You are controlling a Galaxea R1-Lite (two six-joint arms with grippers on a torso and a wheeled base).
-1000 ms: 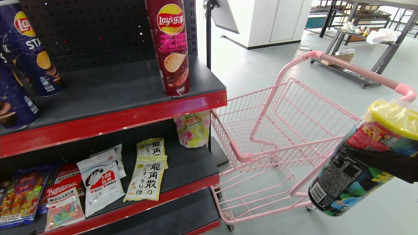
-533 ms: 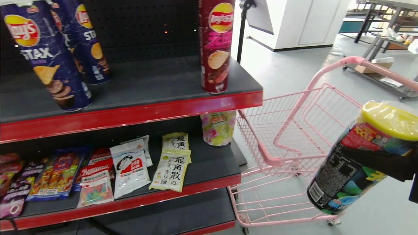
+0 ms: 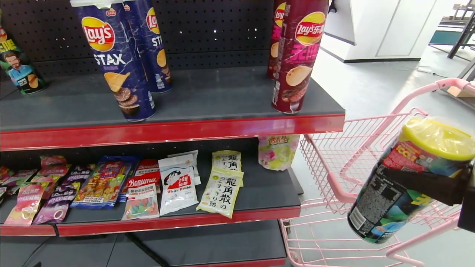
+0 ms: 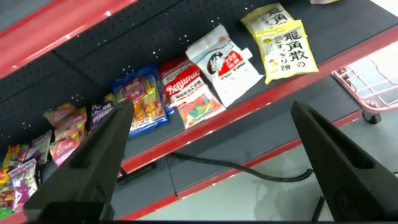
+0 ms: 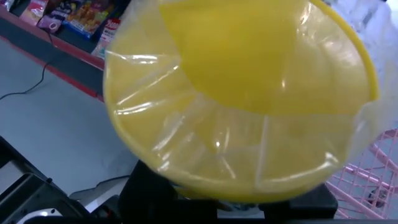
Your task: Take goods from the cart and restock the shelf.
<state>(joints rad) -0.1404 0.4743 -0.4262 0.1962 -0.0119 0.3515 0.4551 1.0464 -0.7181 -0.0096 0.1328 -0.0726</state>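
While the head view faces the shelf (image 3: 185,128), the right gripper (image 3: 423,181) sits off to the right. Its fingers pinch a chip can (image 3: 382,207) with a yellow lid (image 3: 438,137), held tilted over the pink cart (image 3: 336,185). Blue cans (image 3: 118,66) and maroon cans (image 3: 297,59) stand upright up top, and snack bags (image 3: 178,181) lie flat one level down.

Left wrist view: the left gripper (image 4: 208,109) has its fingers (image 4: 93,162) spread wide with nothing between them, above the snack bags.

Right wrist view: the yellow lid is up close under clear film, with cart wire beside it.
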